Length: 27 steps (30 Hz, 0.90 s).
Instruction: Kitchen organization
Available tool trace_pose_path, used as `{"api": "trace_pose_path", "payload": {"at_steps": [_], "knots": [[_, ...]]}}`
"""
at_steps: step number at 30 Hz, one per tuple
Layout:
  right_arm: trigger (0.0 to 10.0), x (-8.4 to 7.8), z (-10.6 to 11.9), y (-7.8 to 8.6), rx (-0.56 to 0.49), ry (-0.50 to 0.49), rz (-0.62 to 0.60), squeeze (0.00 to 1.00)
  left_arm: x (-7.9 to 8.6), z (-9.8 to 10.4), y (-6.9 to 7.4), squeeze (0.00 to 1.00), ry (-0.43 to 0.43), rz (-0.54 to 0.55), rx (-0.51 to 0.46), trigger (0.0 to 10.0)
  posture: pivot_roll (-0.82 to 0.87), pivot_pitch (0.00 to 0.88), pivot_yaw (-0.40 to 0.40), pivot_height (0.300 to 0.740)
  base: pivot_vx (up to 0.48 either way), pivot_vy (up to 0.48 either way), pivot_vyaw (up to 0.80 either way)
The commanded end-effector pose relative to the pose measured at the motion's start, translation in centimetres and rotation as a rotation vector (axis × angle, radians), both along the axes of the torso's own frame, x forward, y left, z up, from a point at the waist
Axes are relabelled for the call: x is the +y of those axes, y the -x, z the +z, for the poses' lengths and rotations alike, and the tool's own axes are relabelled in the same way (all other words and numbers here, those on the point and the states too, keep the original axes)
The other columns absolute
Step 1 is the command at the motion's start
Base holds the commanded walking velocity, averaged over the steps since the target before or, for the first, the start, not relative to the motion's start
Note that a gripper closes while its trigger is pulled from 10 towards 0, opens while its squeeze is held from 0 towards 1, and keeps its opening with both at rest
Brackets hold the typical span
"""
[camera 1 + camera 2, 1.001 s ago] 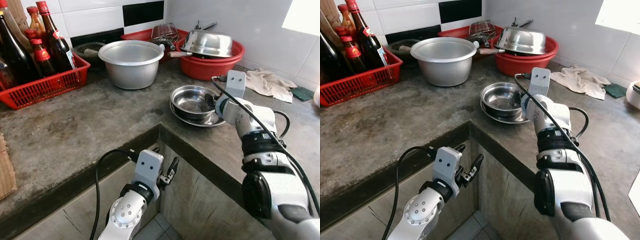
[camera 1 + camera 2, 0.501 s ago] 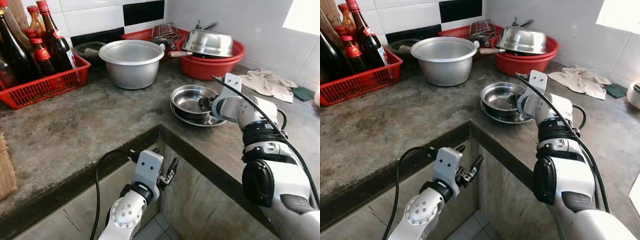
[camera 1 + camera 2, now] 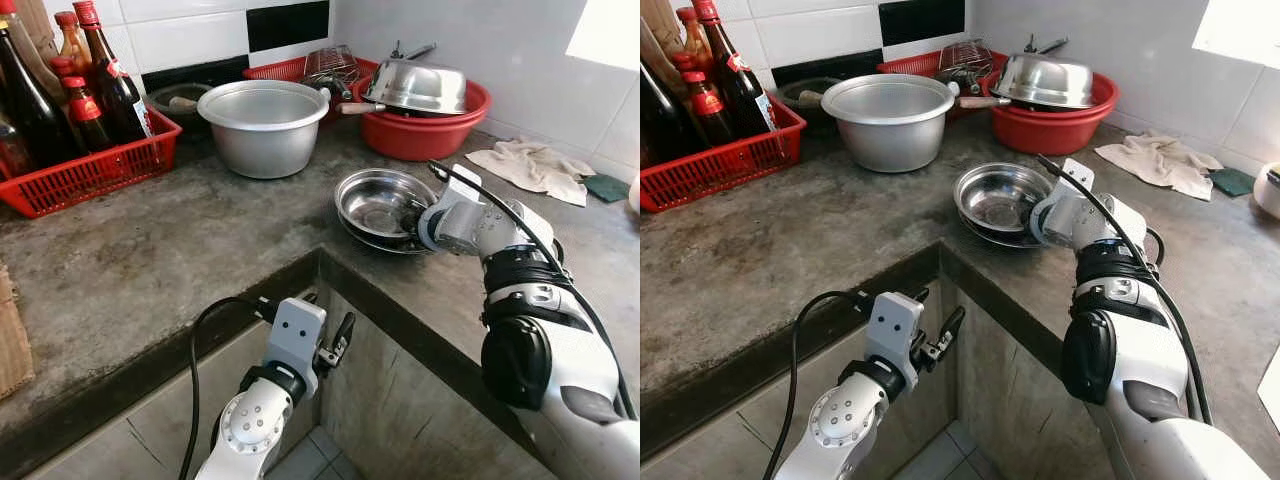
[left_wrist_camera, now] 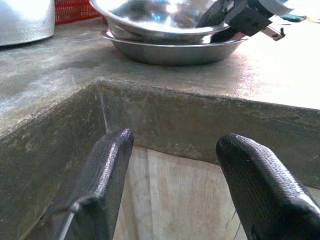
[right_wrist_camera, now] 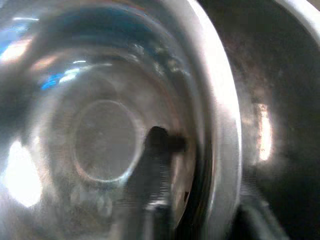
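Steel bowl (image 3: 378, 206), nested tilted in a shallow steel dish (image 3: 992, 236) at frame centre on the table (image 3: 180, 250), has its right rim pinched by the right pincer (image 3: 422, 222), while the left pincer (image 3: 340, 338) hangs open at lower centre.

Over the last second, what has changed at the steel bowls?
The right end effector rolled over and gripped the top steel bowl by its near rim, tilting it a little in the dish beneath. The left end effector stayed open below the counter edge; pot and baskets unchanged.
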State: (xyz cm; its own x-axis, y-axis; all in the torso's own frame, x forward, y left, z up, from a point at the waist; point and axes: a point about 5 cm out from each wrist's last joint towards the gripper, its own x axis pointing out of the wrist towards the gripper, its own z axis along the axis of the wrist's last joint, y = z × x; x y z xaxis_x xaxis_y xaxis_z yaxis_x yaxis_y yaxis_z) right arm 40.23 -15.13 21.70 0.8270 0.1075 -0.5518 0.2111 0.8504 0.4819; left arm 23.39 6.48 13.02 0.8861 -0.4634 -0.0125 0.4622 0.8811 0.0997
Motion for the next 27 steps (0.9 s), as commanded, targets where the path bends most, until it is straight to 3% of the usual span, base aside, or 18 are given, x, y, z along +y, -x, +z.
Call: {"api": "trace_pose_path", "payload": {"at_steps": [1,7,10,12,14,15,19,22,24,27], "knots": [[0.0,0.0,-0.7,0.2,0.031,-0.059,-0.026,0.0,0.0,-0.1,-0.2,0.0,-0.009,0.004,0.007,10.0,0.07,0.05,-0.068,0.74,0.0,0.0,0.0],[0.0,-0.4,-0.5,0.4,-0.05,-0.185,-0.114,0.0,0.0,-0.1,-0.2,0.0,-0.008,0.006,0.005,10.0,0.07,0.045,-0.065,0.74,0.0,0.0,0.0],[0.0,-0.5,0.3,0.4,-0.22,-0.215,-0.149,0.0,0.1,-0.5,-0.2,0.0,-0.024,0.011,0.029,10.0,0.07,0.042,-0.059,0.74,0.0,0.0,0.0],[0.0,-0.5,0.5,0.5,-0.261,-0.219,-0.15,0.0,0.2,-0.7,-0.2,0.0,-0.034,0.013,0.046,10.0,0.07,0.042,-0.059,0.74,0.0,0.0,0.0],[0.0,-0.4,1.8,2.0,-0.448,-0.127,-0.167,0.0,0.1,-0.2,-0.4,0.0,-0.037,0.009,0.026,10.0,0.07,0.039,-0.052,0.74,0.0,0.0,0.0],[0.0,-0.4,1.8,2.0,-0.448,-0.127,-0.167,0.0,0.1,-0.2,-0.4,0.0,-0.037,0.009,0.026,10.0,0.07,0.039,-0.052,0.74,0.0,0.0,0.0],[0.0,-0.2,2.4,4.2,-0.656,0.115,-0.138,0.0,0.1,0.0,-0.6,0.0,-0.016,0.006,-0.002,10.0,0.07,0.034,-0.052,0.74,0.0,0.0,0.0],[0.0,0.1,2.5,5.4,-0.729,0.253,-0.115,0.0,0.2,0.2,-0.6,0.0,-0.003,0.016,-0.019,10.0,0.07,0.031,-0.051,0.74,0.0,0.0,0.0],[0.0,0.2,2.5,6.8,-0.797,0.407,-0.107,0.0,0.5,0.6,-0.6,0.0,0.014,0.035,-0.044,10.0,0.07,0.029,-0.051,0.74,0.0,0.0,0.0],[0.0,0.0,2.1,8.2,-0.825,0.485,-0.117,0.0,0.7,1.0,-0.6,0.0,0.03,0.052,-0.066,10.0,0.07,0.031,-0.052,0.74,0.0,0.0,0.0]]}}
